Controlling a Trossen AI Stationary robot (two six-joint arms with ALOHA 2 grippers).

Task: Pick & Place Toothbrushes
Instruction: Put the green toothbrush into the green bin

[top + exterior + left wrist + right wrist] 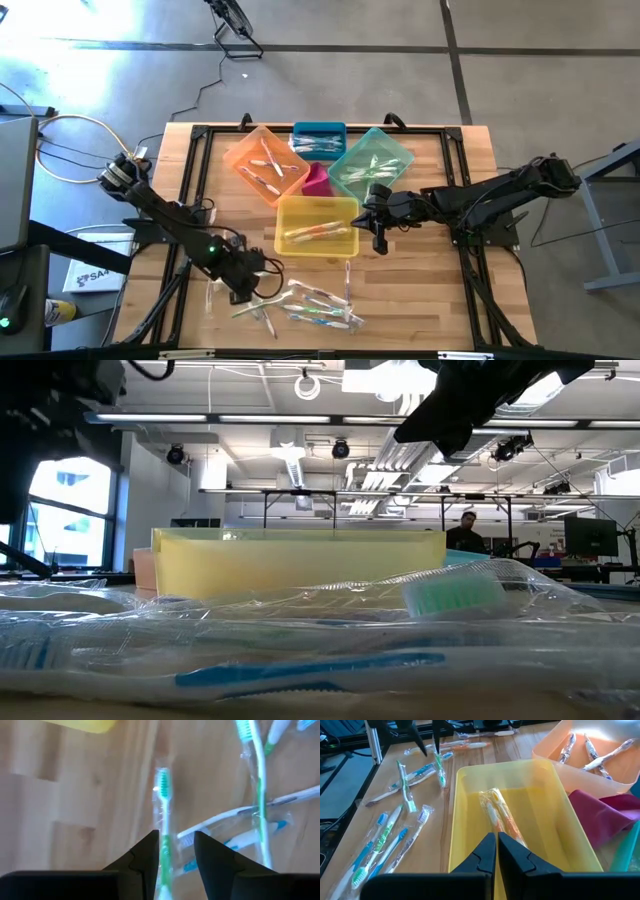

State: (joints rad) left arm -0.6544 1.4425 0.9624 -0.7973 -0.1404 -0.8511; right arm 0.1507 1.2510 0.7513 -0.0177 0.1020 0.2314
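Left gripper parted astride a green toothbrush near the table's front edge, right gripper pinched empty over the yellow bin, pile partly overlapping

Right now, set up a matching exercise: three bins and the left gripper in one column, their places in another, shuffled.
Things:
1. yellow bin
2. orange bin
3. blue bin
4. left gripper

Places:
A. at the far middle of the cluster
B. over the loose toothbrushes near the front edge
C. left side of the cluster
D. nearest the loose pile, under the right gripper

Pairs: 1-D, 2-C, 3-A, 4-B
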